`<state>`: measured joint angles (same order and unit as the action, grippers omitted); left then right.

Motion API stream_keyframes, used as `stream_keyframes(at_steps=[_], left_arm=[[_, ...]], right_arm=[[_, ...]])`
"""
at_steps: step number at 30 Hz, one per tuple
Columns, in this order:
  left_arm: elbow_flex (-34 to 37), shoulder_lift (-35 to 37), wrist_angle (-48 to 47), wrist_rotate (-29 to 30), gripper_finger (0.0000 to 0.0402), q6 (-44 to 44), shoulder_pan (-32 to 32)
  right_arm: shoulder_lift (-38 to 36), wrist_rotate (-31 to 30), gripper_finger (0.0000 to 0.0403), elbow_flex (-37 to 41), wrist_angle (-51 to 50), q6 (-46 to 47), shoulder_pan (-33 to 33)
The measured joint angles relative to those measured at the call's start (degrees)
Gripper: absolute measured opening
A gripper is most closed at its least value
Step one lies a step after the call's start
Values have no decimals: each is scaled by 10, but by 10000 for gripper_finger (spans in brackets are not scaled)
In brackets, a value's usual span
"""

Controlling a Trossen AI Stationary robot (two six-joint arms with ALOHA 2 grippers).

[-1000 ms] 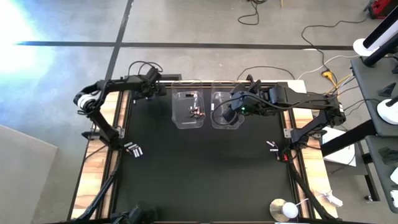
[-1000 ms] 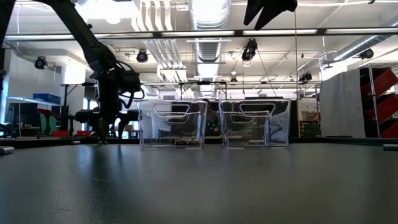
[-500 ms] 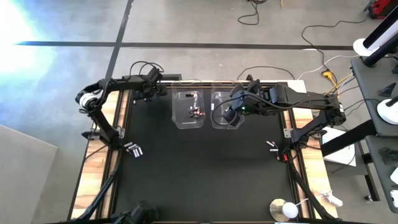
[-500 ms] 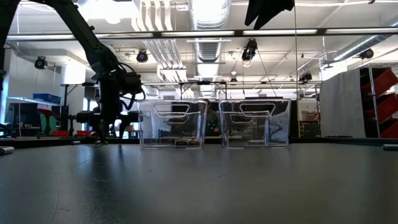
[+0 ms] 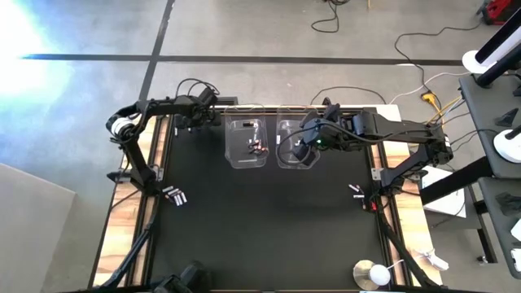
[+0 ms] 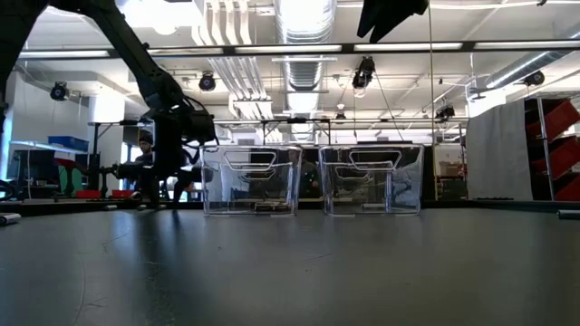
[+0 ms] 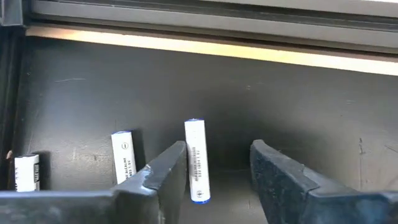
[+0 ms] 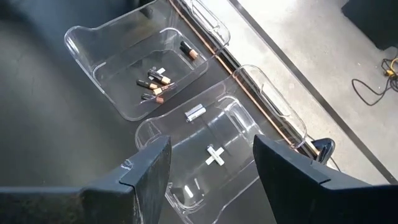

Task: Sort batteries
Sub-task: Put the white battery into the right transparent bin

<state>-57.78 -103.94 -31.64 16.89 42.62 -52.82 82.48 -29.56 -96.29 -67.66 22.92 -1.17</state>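
Left pincer (image 7: pixel 214 180) open over white battery (image 7: pixel 197 160)

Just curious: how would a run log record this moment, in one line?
left tool: open, by white batteries | right tool: open, above right tub | dark batteries: left tub

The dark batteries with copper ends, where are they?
The dark batteries lie in the left clear tub, beside the right tub holding white ones.

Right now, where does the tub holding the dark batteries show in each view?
High: dark-battery tub, left of the two, beside the right pincer.
Low: left tub.
Left wrist: not in it.
Right wrist: farther tub.
Shared landmark: the neighbouring white-battery tub, always alongside.
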Motion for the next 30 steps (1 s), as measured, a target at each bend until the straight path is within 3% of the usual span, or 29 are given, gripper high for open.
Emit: stream_keyframes(at_steps=[24,30], left_arm=[[2,-2,27,-54,15,-84,0],[3,13,22,-64,9,-104,-2]], right_arm=[[-3,0,219,0,0,0,0],[-9,0,219,-34,-23,0,0]])
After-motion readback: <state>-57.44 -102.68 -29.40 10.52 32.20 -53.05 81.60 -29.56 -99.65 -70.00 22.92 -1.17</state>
